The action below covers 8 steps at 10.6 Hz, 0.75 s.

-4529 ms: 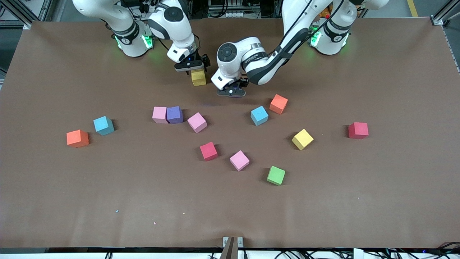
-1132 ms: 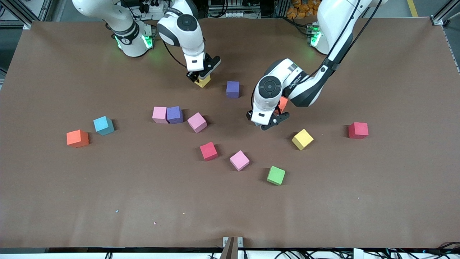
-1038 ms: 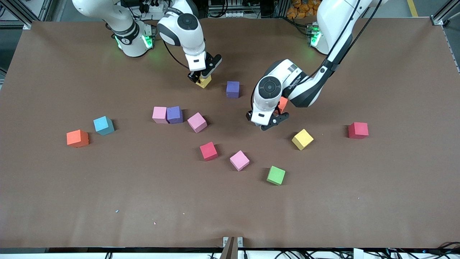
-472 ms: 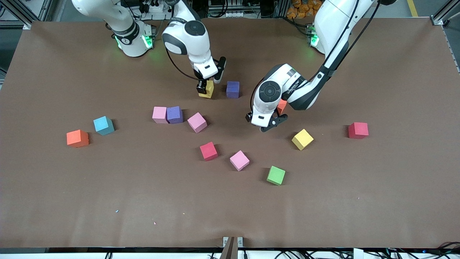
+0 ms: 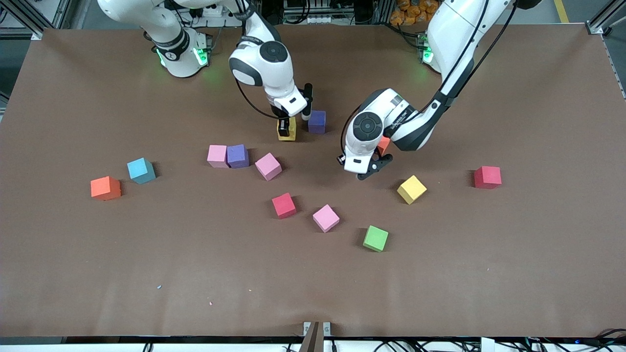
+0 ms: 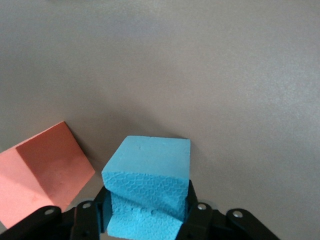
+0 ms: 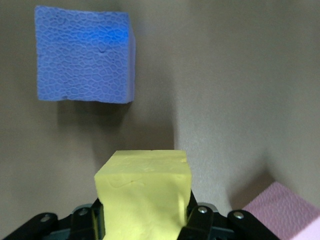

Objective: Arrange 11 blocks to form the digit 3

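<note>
The front view looks down from high across the brown table [image 5: 146, 274], facing both arm bases at its 12 o'clock edge. Each wrist view peers close along its own fingers: the left at a clamped blue block [image 6: 148, 187], the right at a clamped yellow block [image 7: 144, 192], also seen from the front [image 5: 287, 131].

Matte, pebbled foam blue block [image 6: 150, 190]; matte brown table [image 5: 489, 269].

The jaws pinch a blue cube [image 6: 149, 187] beside an orange cube [image 6: 42, 172].
</note>
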{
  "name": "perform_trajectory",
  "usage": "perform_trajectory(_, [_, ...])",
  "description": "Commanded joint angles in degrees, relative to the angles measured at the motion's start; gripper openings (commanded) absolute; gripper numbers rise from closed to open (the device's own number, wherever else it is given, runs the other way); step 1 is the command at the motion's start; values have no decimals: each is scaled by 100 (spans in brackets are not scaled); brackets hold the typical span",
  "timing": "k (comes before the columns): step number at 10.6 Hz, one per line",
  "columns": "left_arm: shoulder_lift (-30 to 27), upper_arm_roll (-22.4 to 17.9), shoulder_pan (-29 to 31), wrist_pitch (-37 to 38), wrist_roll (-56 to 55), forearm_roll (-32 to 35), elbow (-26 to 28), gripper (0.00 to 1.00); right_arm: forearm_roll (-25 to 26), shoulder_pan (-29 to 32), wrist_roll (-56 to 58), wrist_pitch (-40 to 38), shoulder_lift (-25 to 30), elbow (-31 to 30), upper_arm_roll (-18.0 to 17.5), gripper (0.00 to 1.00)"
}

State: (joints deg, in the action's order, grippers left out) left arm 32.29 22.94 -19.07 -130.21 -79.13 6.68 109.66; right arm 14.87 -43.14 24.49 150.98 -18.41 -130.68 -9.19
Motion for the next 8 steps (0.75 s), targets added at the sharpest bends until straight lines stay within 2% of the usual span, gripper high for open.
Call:
perform_trajectory(1, [-152, 36, 70, 91, -295, -79, 126, 19, 104, 43, 170, -86, -180, 200, -65, 0])
perform_trajectory(2, [-231, 62, 61, 196, -488, -97, 135, 11, 96, 7, 170, -95, -224, 218, -83, 0])
perform_trajectory(3, [-336, 71, 79, 224, -664, -132, 144, 7, 78, -2, 170, -113, -285, 270, -91, 0])
perform_trajectory(5, [-433, 80, 167, 180, -1435, -630, 117, 7, 34, -2, 170, -296, -347, 402, -188, 0])
perform_trajectory(8, [-610, 97, 386, 180, -2359, -852, 152, 6, -45, -2, 161, -508, -400, 552, -364, 0])
